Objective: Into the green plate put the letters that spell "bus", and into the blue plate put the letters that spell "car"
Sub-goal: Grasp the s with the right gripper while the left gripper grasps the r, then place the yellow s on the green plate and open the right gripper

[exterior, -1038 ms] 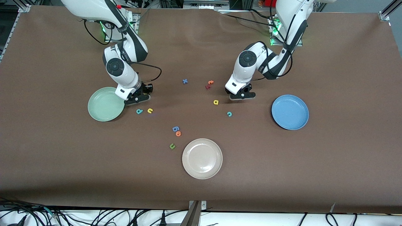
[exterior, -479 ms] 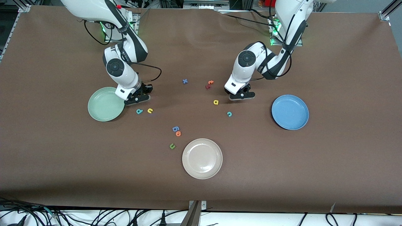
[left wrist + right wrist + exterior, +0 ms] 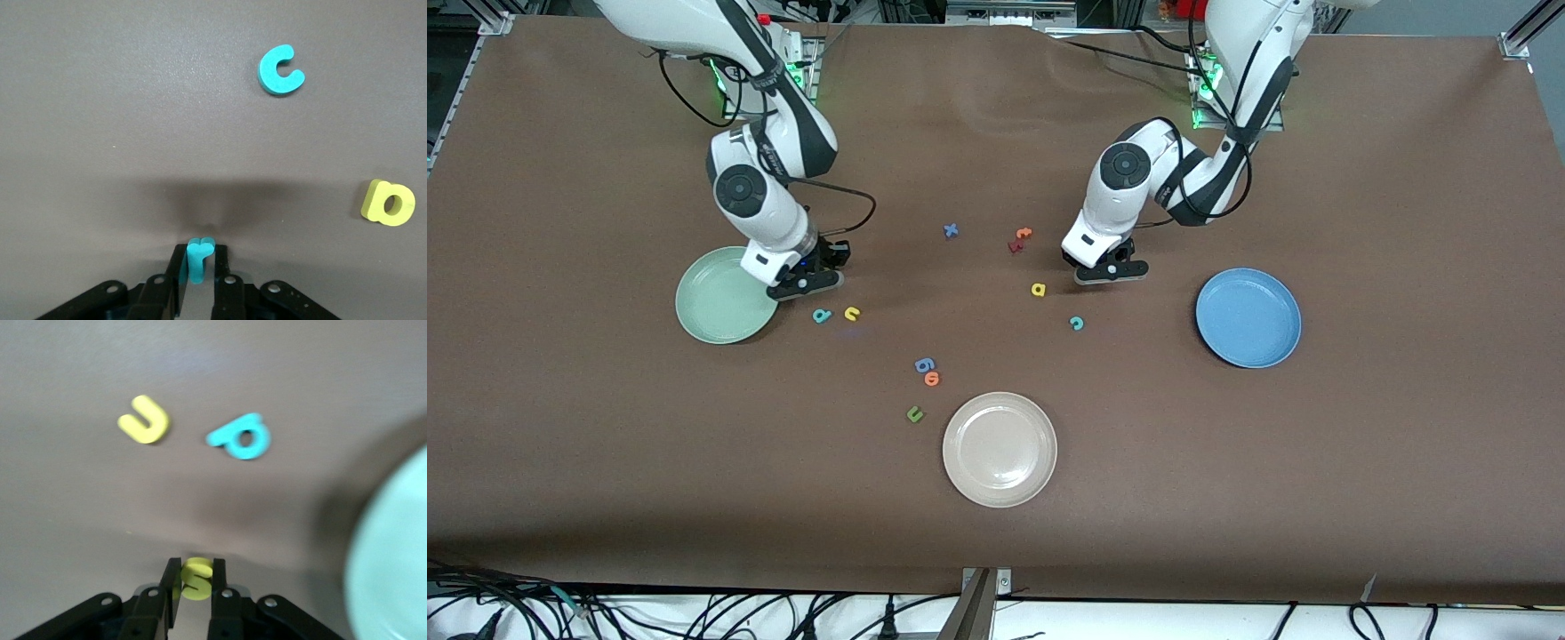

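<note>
Right pincer [image 3: 805, 286] has shifted toward the round mint-green plate [image 3: 711, 307] at frame left, clenched on the yellow foam "s" [image 3: 196, 579]; left pincer [image 3: 1107, 274], right of centre, grips the teal foam "r" [image 3: 199, 259], bound for the round blue plate [image 3: 1248, 317]

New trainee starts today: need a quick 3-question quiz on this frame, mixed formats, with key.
1. True or false: the green plate already holds a letter.
2. The left gripper is shut on which letter? A) teal "c" B) teal "r" C) yellow "a"
3. Fill in: the right gripper grips the yellow "___".

Key: 1 false; 2 B; 3 s
</note>
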`<action>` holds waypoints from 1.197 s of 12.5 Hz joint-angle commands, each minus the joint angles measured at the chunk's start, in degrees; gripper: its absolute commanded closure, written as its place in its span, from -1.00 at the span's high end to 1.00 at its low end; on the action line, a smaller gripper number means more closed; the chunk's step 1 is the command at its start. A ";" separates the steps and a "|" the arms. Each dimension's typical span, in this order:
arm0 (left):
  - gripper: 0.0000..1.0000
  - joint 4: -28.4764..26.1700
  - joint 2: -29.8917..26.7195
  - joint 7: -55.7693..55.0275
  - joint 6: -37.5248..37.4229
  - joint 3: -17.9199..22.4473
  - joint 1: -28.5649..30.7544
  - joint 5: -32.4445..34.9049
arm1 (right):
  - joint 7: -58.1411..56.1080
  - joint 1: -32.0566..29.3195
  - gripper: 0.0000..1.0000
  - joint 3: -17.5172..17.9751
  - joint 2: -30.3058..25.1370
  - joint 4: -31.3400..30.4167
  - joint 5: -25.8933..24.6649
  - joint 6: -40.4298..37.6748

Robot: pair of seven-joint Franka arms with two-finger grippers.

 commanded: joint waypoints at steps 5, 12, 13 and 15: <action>-0.74 0.68 1.34 -1.53 0.02 0.39 -0.31 1.98 | -10.26 0.10 -0.86 -13.79 -4.80 3.89 -0.77 -9.77; -0.92 0.68 1.34 -1.53 -0.24 0.39 -0.31 1.98 | -17.93 -4.11 -0.69 -17.60 2.49 3.89 -0.77 -3.71; -0.94 0.68 1.34 -1.53 -0.24 0.39 -0.31 1.98 | -17.93 -4.12 -0.51 -17.60 2.77 3.89 -0.77 -3.36; -1.00 0.68 1.26 -1.61 -0.33 0.39 -0.31 1.98 | -17.06 -4.03 0.50 -17.52 2.24 4.41 -0.68 -3.53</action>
